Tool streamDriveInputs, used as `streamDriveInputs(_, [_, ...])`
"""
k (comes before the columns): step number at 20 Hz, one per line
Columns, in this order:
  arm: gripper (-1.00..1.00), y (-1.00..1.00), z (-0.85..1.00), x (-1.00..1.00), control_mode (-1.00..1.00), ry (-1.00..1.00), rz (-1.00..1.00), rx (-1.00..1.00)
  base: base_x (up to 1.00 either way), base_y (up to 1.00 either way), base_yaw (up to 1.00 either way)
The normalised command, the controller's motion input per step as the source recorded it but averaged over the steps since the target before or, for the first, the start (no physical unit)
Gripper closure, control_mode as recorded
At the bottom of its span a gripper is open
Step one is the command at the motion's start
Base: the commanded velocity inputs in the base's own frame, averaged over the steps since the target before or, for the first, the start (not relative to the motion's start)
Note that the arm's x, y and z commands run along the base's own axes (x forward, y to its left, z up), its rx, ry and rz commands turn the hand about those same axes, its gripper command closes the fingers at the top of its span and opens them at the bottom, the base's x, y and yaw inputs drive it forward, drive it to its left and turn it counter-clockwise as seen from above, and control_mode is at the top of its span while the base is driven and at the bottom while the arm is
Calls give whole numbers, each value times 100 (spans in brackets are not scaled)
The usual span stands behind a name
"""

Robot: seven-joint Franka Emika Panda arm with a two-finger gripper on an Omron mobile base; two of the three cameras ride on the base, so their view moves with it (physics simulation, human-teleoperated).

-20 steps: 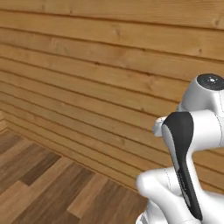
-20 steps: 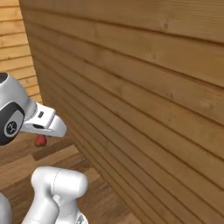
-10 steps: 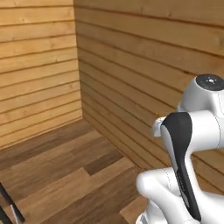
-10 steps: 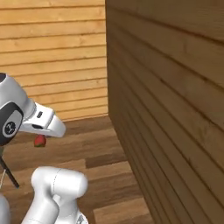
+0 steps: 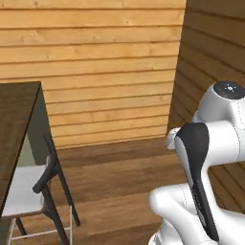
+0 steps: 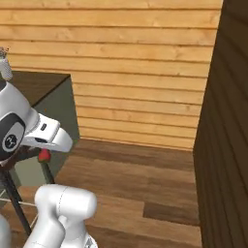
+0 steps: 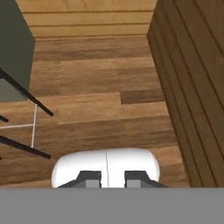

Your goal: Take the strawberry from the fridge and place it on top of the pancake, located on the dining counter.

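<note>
I pinch what looks like the strawberry (image 6: pixel 44 154) in my claw (image 6: pixel 44 152), tucked close for travel. The dining counter (image 5: pixel 14 124) (stool (image 5: pixel 36 189) alongside) is near.

A dark brown dining counter (image 5: pixel 16 124) on a pale base stands on a wooden plank floor (image 5: pixel 119 177). A dark-framed stool (image 5: pixel 36 191) with a pale seat sits just beside the counter.

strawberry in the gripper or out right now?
In, it seems. In the right base view the tiny dark red strawberry sits just under the white gripper, off the floor; the fingers themselves are hidden.
</note>
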Motion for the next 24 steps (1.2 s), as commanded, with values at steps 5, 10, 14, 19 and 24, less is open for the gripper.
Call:
streamDriveInputs(5, [100,0,0,0,100,0,0,0,78,1,80])
streamDriveInputs(10, [100,0,0,0,100,0,0,0,86,0,79])
streamDriveInputs(14, [100,0,0,0,100,0,0,0,82,0,79])
streamDriveInputs(19, [100,0,0,0,100,0,0,0,73,15,78])
streamDriveInputs(24, [100,0,0,0,100,0,0,0,55,28,77])
